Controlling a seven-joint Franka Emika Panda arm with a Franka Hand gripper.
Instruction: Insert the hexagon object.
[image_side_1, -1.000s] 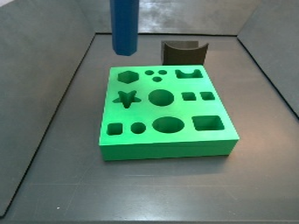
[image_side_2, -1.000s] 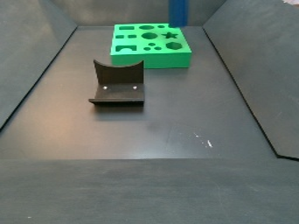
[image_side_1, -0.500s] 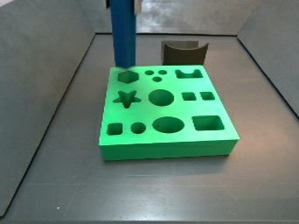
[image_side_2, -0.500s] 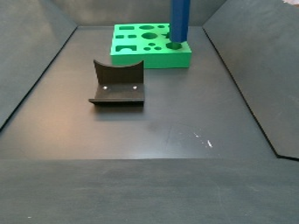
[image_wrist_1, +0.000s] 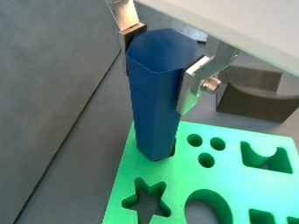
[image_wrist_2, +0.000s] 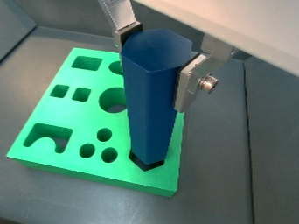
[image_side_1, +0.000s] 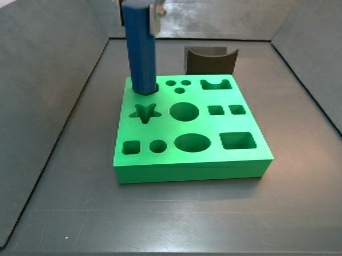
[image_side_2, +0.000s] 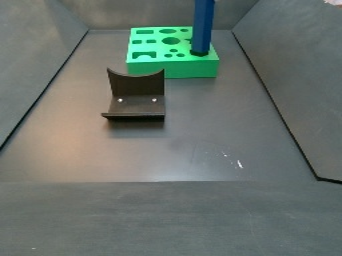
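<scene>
The hexagon object (image_wrist_1: 155, 101) is a long blue faceted bar, standing upright. My gripper (image_wrist_1: 162, 61) is shut on its upper end, one silver finger (image_wrist_1: 194, 80) on each of two opposite faces. In both wrist views its lower end is just over the hexagonal hole at a corner of the green block (image_wrist_1: 233, 188), next to the star hole (image_wrist_1: 145, 198). It also shows in the wrist view (image_wrist_2: 152, 105) with the gripper (image_wrist_2: 158, 59) and green block (image_wrist_2: 70, 114). In both side views the bar (image_side_1: 139, 50) (image_side_2: 203, 25) is held just over the block (image_side_1: 187, 150) (image_side_2: 163, 62). The gripper (image_side_1: 144, 6) barely shows at the frame edge.
The dark fixture (image_side_1: 211, 58) (image_side_2: 134, 95) with a curved top stands on the floor beyond the green block. Grey walls enclose the dark floor on three sides. The block has several other shaped holes.
The blue bar has come down from above the block's corner until its lower end is just over the hexagonal hole. The gripper has stayed shut on it.
</scene>
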